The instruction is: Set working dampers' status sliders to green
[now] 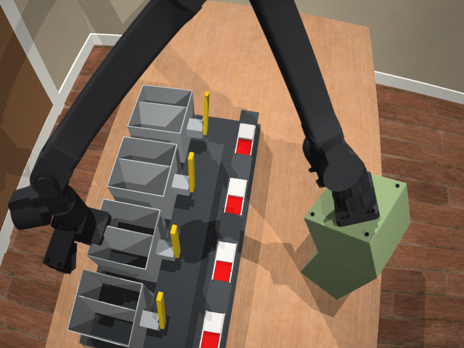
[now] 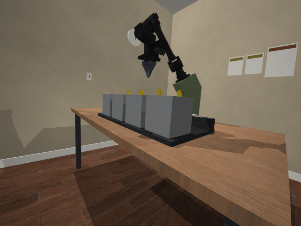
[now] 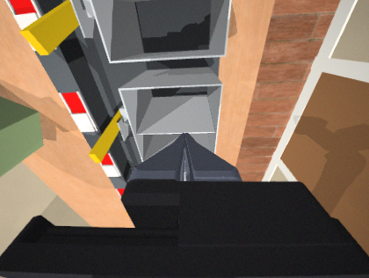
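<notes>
So here's where we are: all four sliders are showing red next to their white covers, so we don't have a green one on the board. The top view cuts off the nearest slider at the bottom edge.

Our black gripper with dark blue-grey tapered fingers [image 1: 90,226] [image 2: 148,76] is pinched narrow, tips together, with nothing between them. It hangs point-down in the air, well above the dampers and touching none of them.

The four open-topped grey box-shaped duct dampers [image 1: 160,123] [image 1: 142,175] [image 1: 123,258] [image 1: 104,331] [image 2: 107,104] [image 2: 118,107] [image 2: 134,110] [image 2: 158,115] [image 3: 129,103] [image 3: 167,59] stand upright in a row on a dark grey tray [image 1: 174,299] [image 2: 171,143]. Each has a flat yellow lever [image 1: 206,113] [image 1: 191,172] [image 1: 175,241] [image 1: 160,310] [image 2: 179,93] [image 3: 105,137] [image 3: 52,28] on the slider side.

The red-and-white status sliders [image 1: 245,139] [image 1: 235,196] [image 1: 224,261] [image 1: 212,329] [image 3: 78,110] run along the raised strip, each in front of its own damper. We can't tell from these views which blades are jammed.

The green angular base block [image 1: 387,202] [image 2: 193,85] [image 3: 19,136] sits on the wooden table [image 1: 300,318] [image 2: 243,165], across the slider strip from the dampers.
</notes>
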